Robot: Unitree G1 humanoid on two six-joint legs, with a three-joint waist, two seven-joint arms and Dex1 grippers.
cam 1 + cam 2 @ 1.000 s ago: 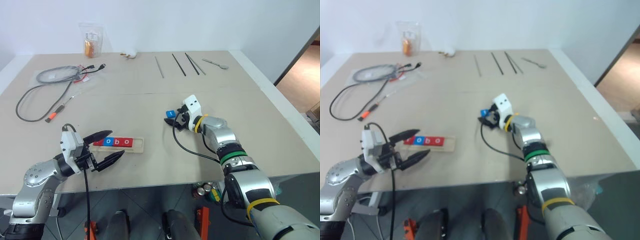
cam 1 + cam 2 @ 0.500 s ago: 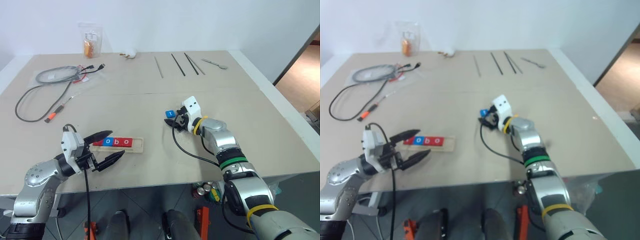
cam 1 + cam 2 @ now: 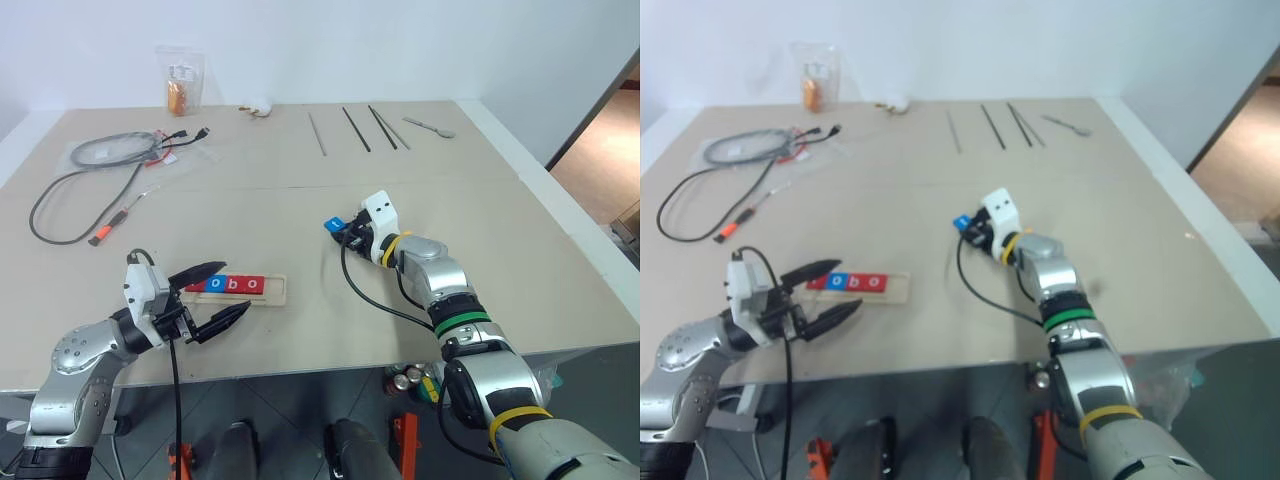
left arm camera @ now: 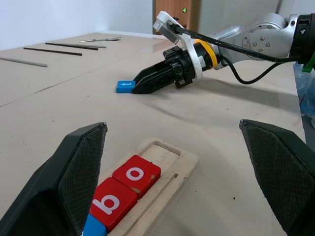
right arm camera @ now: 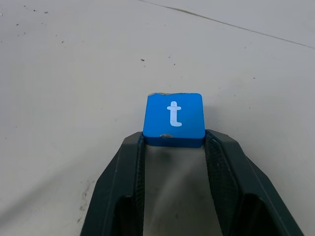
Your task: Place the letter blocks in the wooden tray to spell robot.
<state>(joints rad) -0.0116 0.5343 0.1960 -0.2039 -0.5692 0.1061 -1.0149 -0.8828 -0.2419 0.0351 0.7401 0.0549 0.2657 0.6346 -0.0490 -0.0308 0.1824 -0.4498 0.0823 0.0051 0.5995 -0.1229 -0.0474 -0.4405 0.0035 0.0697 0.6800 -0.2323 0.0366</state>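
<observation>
The left pincer (image 3: 215, 293) hangs with fingers wide apart just before the wooden tray (image 3: 275, 291), where a blue block and red b (image 4: 110, 203) and o (image 4: 136, 174) sit. Well apart, the right pincer (image 5: 172, 139) clamps the blue t block (image 5: 173, 119) against the counter (image 3: 500, 240).

Left tool (image 3: 213, 292) spread wide near the body, right tool (image 5: 173, 142) extended forward, pinched narrow

Bright, even light; soft shadows, sharp focus
</observation>
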